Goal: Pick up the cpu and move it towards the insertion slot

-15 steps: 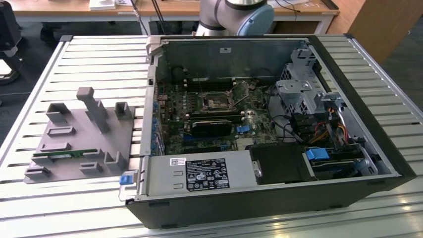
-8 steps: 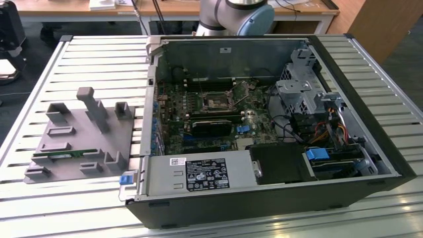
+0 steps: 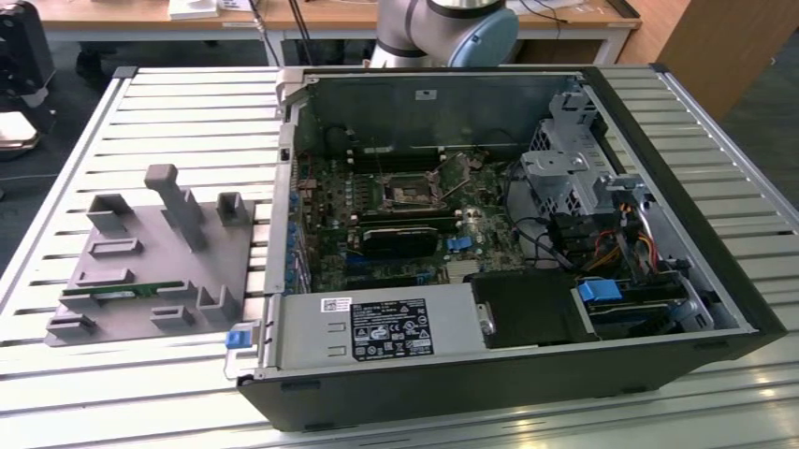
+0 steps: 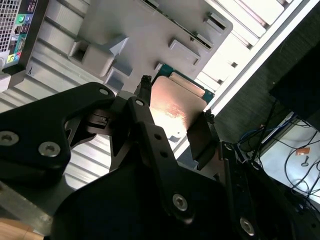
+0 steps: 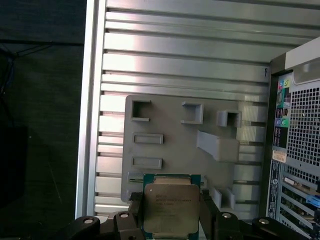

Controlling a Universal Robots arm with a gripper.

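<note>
A robot gripper (image 5: 171, 200) holds the cpu (image 5: 170, 212), its two fingers (image 5: 134, 206) set wide apart against opposite edges of the chip. In both wrist views the silvery lid faces the cameras, with a green rim showing around it. The cpu hangs over the near edge of a grey fixture tray (image 5: 170, 135) that rests on a slatted metal table (image 5: 165, 50). It appears to be lifted clear of the tray.

In the exterior view, the insertion slot (image 3: 410, 194) sits deep inside an open computer case (image 3: 699, 281), well apart from the tray. Carrying it well likely means holding the chip level, gripping only its edges, and riding high enough to clear the tray's posts and the case wall.
</note>
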